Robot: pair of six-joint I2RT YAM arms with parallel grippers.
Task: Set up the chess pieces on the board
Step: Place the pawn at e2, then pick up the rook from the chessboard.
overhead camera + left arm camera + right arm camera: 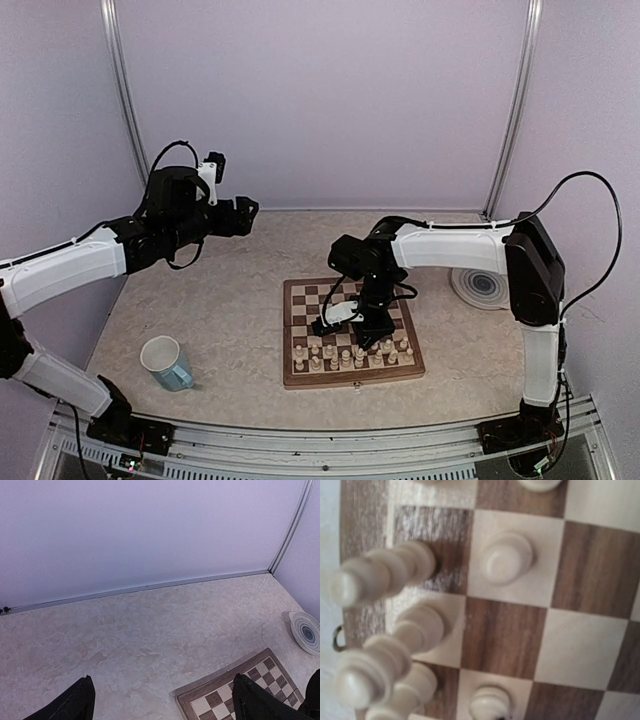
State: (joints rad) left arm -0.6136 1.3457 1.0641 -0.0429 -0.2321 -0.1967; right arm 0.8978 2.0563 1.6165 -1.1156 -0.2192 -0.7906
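The board (300, 297) lies in the middle of the table, and its corner shows in the left wrist view (220, 700). Several cream chess pieces (350, 355) stand in its two nearest rows. My right gripper (371, 328) hangs low over those pieces. Its wrist view is filled by the board (500, 640), a pawn (507, 557), a taller piece (380, 575) and another pawn (490, 702) at the bottom edge. Its fingers do not show there. My left gripper (247, 213) (163, 677) is open and empty, held high over bare table left of the board.
A light-blue mug (166, 362) stands at the front left. A round ringed plate (482, 287) (305, 632) lies right of the board, behind my right arm. Walls close the back and sides.
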